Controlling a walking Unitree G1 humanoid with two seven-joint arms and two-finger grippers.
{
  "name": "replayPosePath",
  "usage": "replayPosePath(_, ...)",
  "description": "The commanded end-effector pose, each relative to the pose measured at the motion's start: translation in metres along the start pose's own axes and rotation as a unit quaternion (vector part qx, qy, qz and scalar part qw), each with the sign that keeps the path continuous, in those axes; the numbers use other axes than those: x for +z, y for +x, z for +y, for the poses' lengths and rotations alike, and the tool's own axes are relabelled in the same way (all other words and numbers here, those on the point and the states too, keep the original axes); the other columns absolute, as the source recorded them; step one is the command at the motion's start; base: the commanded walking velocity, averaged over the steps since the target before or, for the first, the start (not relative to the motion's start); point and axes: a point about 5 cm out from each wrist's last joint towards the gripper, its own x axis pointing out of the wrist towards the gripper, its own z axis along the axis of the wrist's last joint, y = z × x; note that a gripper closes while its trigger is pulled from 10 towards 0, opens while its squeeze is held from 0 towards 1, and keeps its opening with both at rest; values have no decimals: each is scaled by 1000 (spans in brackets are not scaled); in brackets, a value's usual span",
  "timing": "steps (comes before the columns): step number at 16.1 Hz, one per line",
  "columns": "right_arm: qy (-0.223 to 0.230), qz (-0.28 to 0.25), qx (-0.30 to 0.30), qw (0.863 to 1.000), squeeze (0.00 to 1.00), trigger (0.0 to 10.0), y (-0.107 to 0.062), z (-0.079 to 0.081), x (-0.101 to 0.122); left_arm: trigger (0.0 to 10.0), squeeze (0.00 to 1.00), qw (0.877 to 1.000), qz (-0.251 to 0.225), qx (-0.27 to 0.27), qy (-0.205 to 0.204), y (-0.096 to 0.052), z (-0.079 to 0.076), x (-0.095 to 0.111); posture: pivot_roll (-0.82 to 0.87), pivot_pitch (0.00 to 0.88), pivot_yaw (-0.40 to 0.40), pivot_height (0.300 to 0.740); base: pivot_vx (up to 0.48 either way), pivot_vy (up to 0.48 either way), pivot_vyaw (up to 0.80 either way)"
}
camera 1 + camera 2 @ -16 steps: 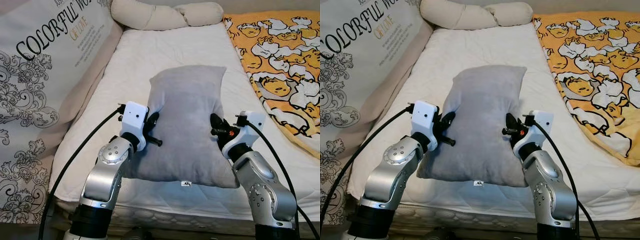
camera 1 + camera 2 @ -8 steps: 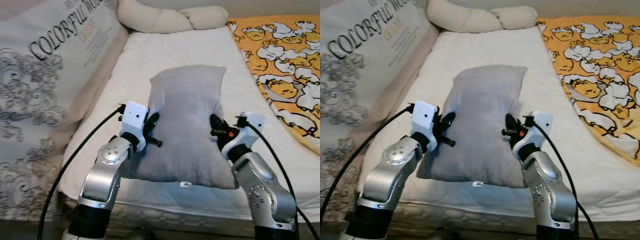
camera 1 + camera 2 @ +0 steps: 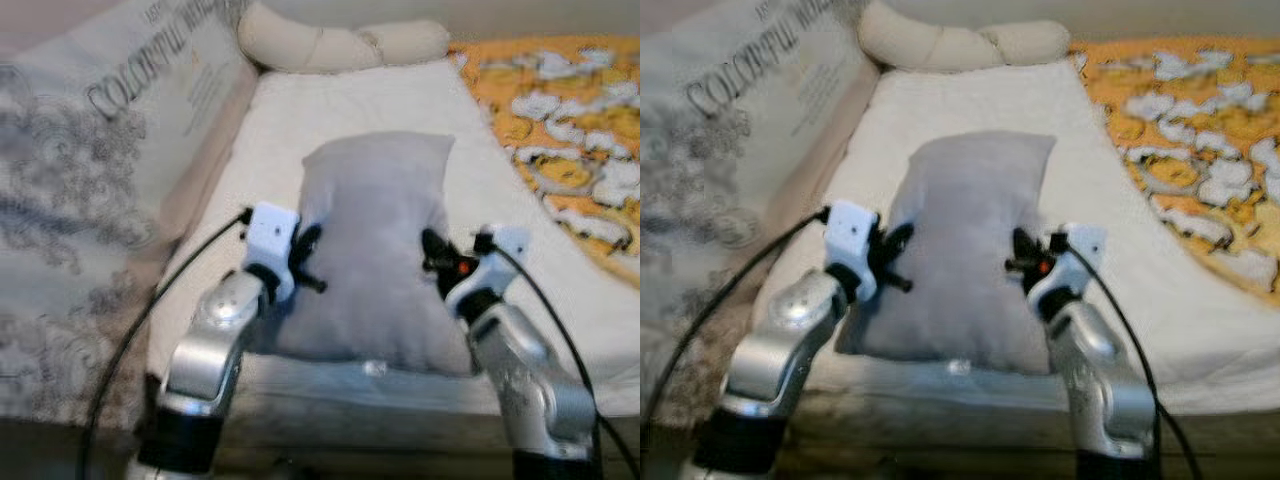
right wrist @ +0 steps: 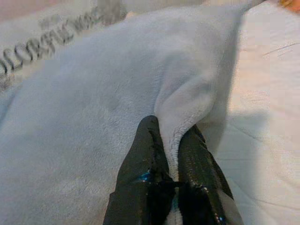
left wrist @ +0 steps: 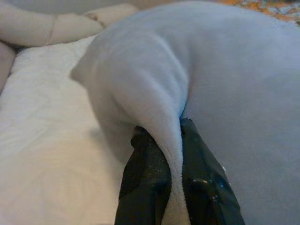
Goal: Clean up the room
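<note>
A grey pillow (image 3: 372, 240) is held up between my two arms over the near part of a white mattress (image 3: 330, 110). On the pillow's left edge my left gripper (image 3: 305, 252) is shut, and the left wrist view shows its black fingers (image 5: 150, 183) pinching a fold of the grey fabric (image 5: 173, 140). The right gripper (image 3: 432, 256) is shut on the opposite edge, its fingers (image 4: 145, 168) clamped on a fold of the pillow (image 4: 93, 117). The head views are blurred.
A large printed cushion (image 3: 90, 190) leans along the left of the bed. Cream bolster pillows (image 3: 340, 45) lie at the head. An orange cartoon-patterned blanket (image 3: 570, 150) covers the right side. The mattress front edge (image 3: 380, 385) is close below the pillow.
The camera has moved and the picture is now blurred: the scene has shifted right and the bed's front edge sits higher. Both grippers keep the same hold on the pillow.
</note>
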Motion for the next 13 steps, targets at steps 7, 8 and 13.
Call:
replayPosePath(7, -3, -18, 8, 1000, 0, 10000, 2, 6, 4, 10000, 0, 1000, -13, 9, 14, -1, 6, 7, -59, 0, 124, 740, 0, 328, 0)
replayPosePath(8, -2, -19, 7, 1000, 0, 10000, 1, 6, 4, 10000, 0, 1000, -13, 7, 15, -1, 6, 8, -59, 0, 125, 740, 0, 326, 0)
replayPosePath(13, -7, -13, 12, 1000, 0, 10000, 3, 6, 4, 10000, 0, 1000, -11, 21, 8, -1, 8, 7, -56, 0, 117, 740, 0, 229, 0)
